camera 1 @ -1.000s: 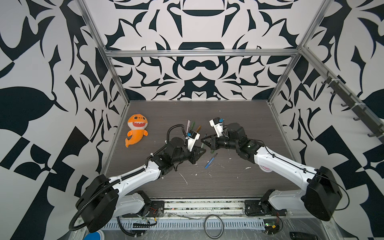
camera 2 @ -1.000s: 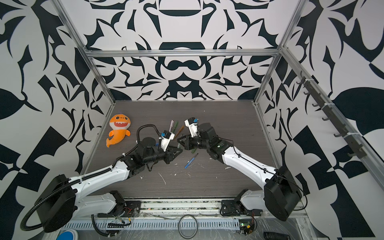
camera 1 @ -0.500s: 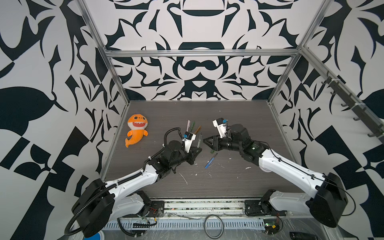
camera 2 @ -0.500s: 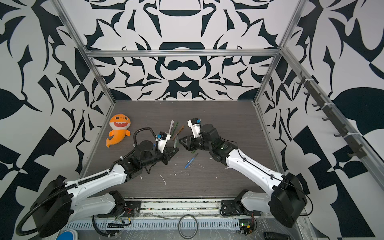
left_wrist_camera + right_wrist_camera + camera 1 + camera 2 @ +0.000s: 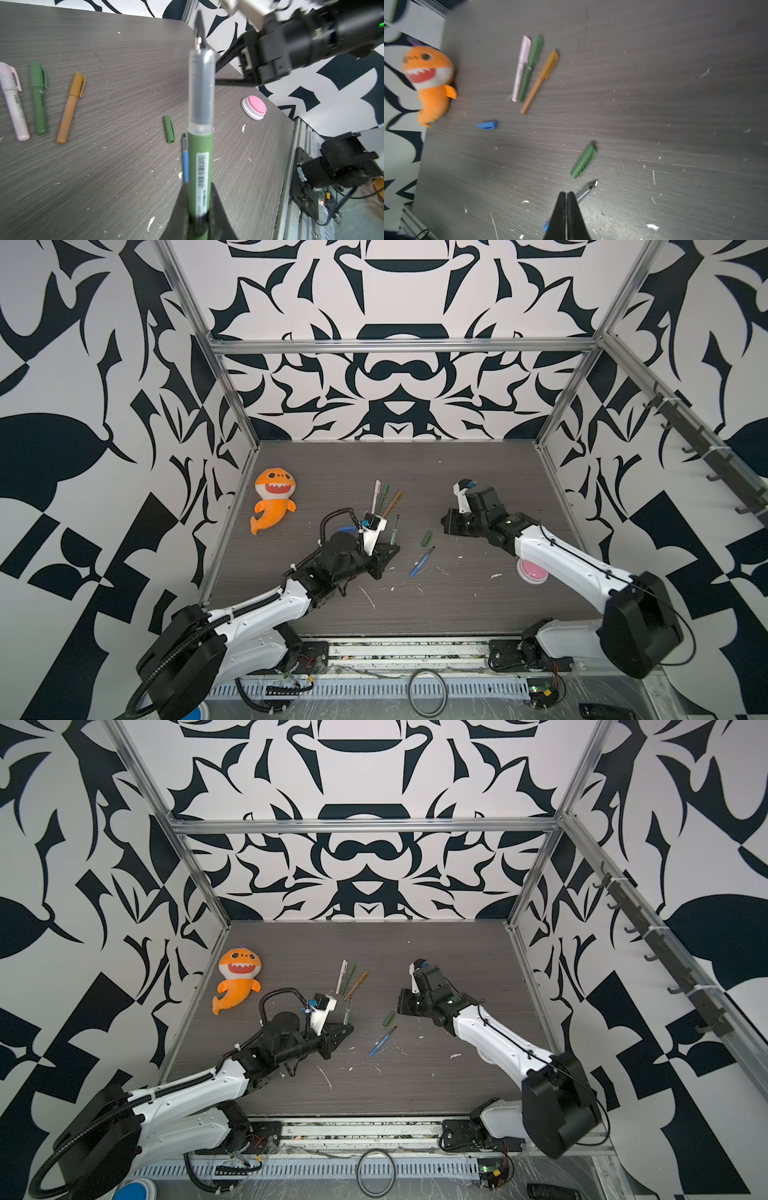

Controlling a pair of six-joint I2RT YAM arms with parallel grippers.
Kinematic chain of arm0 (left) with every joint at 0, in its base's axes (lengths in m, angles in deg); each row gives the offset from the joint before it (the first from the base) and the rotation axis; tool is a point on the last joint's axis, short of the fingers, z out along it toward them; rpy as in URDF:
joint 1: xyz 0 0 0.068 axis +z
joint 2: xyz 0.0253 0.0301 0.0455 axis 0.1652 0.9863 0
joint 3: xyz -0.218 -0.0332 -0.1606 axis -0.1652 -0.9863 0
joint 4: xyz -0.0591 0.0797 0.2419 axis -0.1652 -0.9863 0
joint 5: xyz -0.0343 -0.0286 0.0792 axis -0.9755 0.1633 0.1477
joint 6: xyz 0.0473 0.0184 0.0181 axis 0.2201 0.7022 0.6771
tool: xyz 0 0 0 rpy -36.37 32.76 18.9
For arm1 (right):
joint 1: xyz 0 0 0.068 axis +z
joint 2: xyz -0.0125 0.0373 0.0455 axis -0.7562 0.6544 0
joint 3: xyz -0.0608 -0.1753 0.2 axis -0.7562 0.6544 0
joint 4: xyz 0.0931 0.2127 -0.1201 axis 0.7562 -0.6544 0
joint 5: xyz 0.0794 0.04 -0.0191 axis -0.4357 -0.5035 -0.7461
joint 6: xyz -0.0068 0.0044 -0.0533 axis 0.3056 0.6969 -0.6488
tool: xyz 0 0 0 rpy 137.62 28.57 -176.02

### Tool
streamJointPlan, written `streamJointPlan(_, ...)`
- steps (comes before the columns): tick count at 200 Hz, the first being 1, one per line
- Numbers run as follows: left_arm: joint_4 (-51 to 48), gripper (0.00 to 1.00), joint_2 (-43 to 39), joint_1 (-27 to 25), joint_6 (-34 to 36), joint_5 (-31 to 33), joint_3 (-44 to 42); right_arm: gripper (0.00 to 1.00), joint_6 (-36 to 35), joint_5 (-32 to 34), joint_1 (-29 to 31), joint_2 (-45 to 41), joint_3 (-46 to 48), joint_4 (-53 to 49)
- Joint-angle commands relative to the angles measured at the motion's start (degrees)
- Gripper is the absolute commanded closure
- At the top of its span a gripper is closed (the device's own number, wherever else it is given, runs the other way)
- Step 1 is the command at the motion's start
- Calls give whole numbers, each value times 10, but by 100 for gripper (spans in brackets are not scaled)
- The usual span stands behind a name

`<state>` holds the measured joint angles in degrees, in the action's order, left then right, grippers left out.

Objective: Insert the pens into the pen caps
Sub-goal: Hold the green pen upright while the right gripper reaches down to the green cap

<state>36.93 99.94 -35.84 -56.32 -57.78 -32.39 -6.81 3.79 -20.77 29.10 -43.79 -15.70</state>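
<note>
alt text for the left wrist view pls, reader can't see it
The left gripper is shut on an uncapped green pen, its tip pointing away. On the table beyond lie a loose green cap, an uncapped blue pen, three capped pens and a pink button.

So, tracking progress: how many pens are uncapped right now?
2: the green pen clamped in the left hand, and the blue pen lying on the table near the loose green cap. None appear hidden.
</note>
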Motion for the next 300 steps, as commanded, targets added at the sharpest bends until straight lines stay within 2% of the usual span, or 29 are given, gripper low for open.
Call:
streamJointPlan(1,37,93,-11,-1,0,-35,-9,80,-5,-17,-1,46,-26,-7)
streamJointPlan(29,30,93,-23,-1,-3,-35,-14,74,9,-17,-1,102,-35,14)
streamJointPlan(109,35,93,-21,-1,-8,-33,-18,73,43,-28,-1,174,-40,57)
streamJointPlan(300,30,93,-20,-1,-1,-34,-21,76,39,-31,11,230,-73,57)
